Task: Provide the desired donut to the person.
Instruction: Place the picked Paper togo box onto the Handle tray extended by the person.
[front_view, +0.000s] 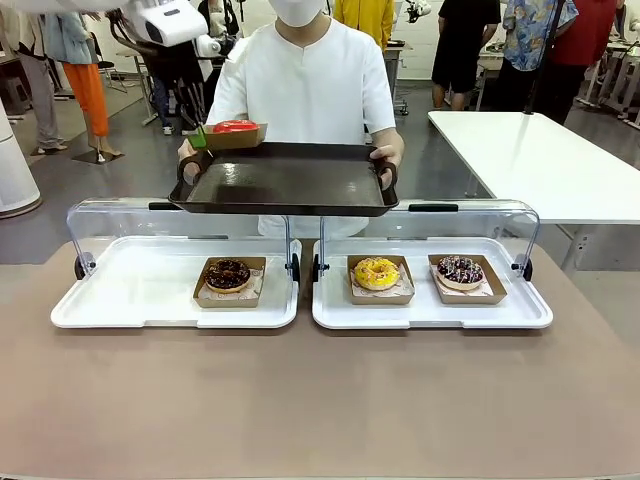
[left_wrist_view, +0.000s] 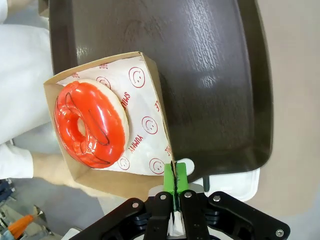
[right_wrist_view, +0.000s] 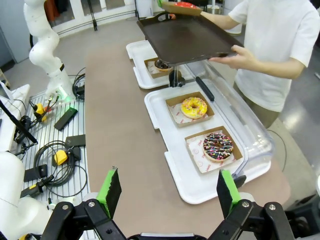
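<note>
A red-glazed donut lies in a cardboard box lined with smiley-print paper. My left gripper is shut on the box's edge, holding it over the far left corner of a dark tray. The person in a white shirt holds that tray in both hands above the table. In the left wrist view the green fingertips pinch the box wall, with the red donut partly over the tray. My right gripper hangs open, high over the table's near side.
Two white trays with raised clear lids sit on the brown table. The left one holds a chocolate donut. The right one holds a yellow donut and a sprinkled chocolate donut. A white table stands behind on the right.
</note>
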